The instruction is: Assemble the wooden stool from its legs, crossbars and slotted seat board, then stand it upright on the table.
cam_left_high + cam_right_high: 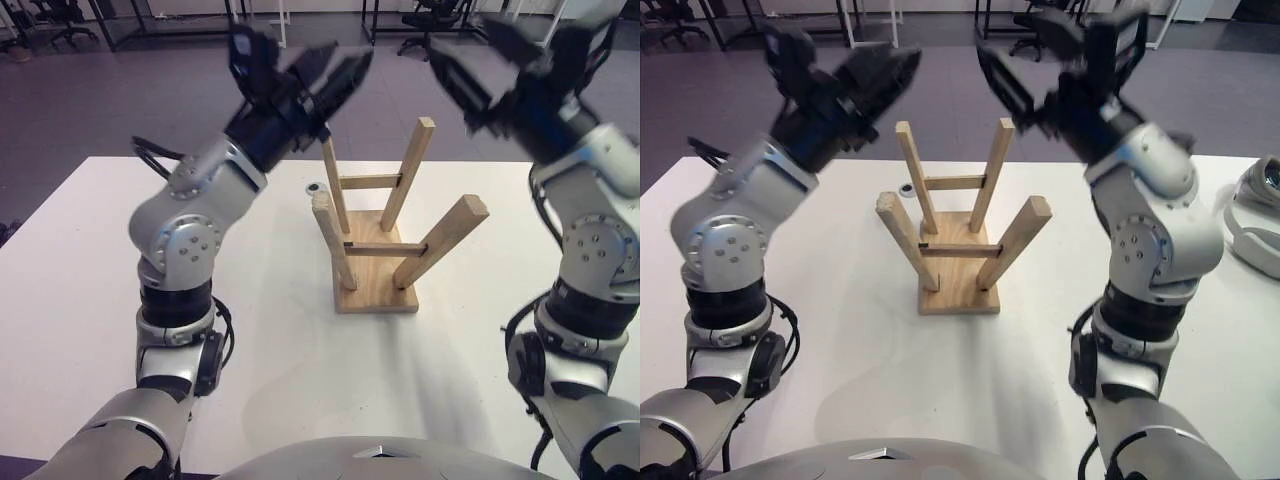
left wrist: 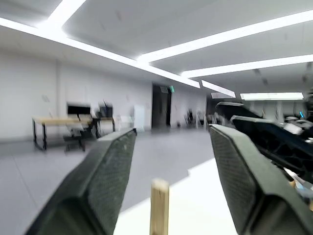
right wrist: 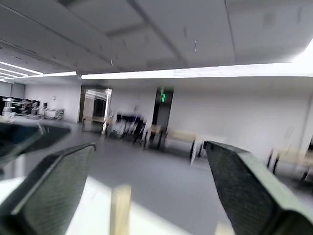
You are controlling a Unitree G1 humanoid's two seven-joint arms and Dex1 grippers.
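The pale wooden stool [image 1: 375, 250] stood upside down mid-way across the white table [image 1: 90, 300], its seat board [image 1: 372, 298] flat on the top and four legs pointing up. The black two-fingered left gripper [image 1: 300, 62] and right gripper [image 1: 1055, 60] hung above it, the left partly open and the right open, both holding nothing.

It was a large open lab or office hall. A grey floor [image 1: 120, 100] spread behind the white tabletop [image 1: 80, 280], with black swivel chairs [image 1: 432, 22] and black-framed desks [image 1: 130, 20] along the far side. The wrist views showed white walls [image 2: 29, 98], long light strips [image 2: 220, 36] in the ceiling, a wooden desk [image 2: 54, 121] with a monitor [image 2: 79, 108], a dark doorway [image 2: 160, 110] and a green exit sign [image 3: 163, 96]. A white headset [image 1: 1260, 215] lay near the tabletop's right edge.
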